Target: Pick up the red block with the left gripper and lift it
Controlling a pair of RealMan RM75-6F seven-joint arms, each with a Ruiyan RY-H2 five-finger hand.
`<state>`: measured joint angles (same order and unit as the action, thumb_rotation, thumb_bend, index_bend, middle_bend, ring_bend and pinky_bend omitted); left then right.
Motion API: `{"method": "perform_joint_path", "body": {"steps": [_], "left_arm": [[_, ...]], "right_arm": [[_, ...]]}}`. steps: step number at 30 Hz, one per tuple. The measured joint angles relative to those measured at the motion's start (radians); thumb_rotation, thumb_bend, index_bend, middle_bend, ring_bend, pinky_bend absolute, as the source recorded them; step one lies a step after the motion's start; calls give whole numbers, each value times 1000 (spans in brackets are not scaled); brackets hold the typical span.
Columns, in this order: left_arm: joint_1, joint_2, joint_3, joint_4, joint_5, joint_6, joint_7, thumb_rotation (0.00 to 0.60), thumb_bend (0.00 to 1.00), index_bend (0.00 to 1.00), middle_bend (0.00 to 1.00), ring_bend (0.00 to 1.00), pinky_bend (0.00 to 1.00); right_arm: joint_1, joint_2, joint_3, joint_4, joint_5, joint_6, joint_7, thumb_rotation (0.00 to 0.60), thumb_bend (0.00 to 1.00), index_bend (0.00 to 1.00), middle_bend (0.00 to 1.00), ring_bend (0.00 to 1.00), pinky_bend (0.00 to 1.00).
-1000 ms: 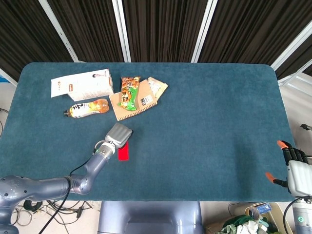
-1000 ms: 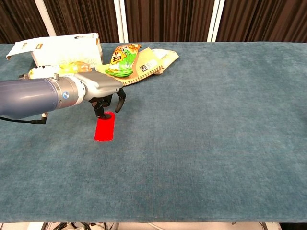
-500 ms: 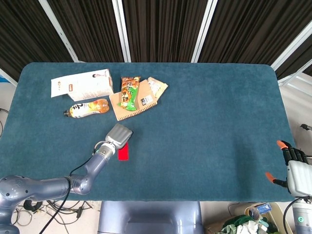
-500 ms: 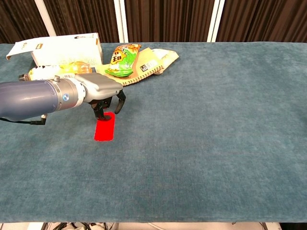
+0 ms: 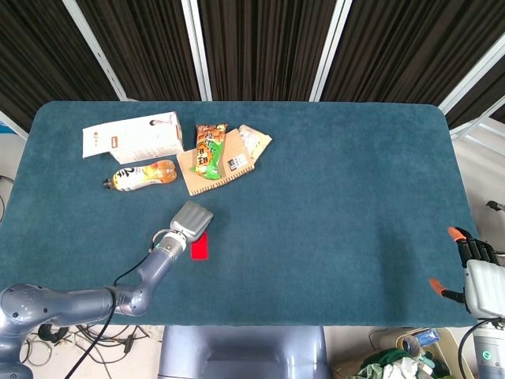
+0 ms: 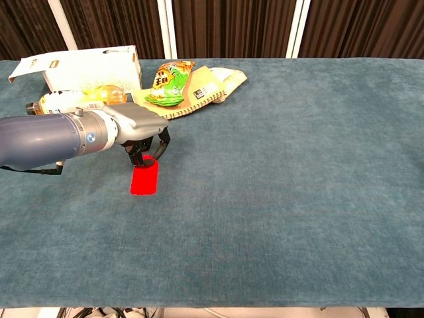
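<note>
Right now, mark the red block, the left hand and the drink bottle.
red block [image 6: 143, 181], chest view, middle of its flat top.
left hand [image 6: 140, 136], chest view, back of the hand.
drink bottle [image 5: 142, 175], head view, its label.

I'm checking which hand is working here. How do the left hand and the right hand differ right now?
The left hand is over the table, fingers curled down around the far end of the red block; the right hand sits off the table's right edge, touching nothing. The left hand shows in both views; the right hand shows only in the head view. Neither has lifted anything.
</note>
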<state>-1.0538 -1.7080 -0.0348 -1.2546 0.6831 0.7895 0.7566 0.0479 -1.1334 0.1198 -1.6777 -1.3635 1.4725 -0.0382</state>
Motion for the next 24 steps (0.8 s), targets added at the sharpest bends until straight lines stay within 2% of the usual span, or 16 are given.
{"method": "perform_joint_path", "body": {"steps": [6,15,24], "left_arm": [[-1,9,-1,-15,-8,12,11,600,387,591,978,926,856],[-1,36,-4,-62,-19,19,14,600,523,614,980,926,856],[8,139,-1,-227,-12,42,8,600,559,633,981,926,856]], "right_arm": [[0,0,0,-1,-1,-1,2,600,71,152,111,155,122],[0,1,0,-1,0,-2,5,600,71,152,111,155,122],[0,3,-1,-1,0,-3,5,600,73,152,116,157,122]]}}
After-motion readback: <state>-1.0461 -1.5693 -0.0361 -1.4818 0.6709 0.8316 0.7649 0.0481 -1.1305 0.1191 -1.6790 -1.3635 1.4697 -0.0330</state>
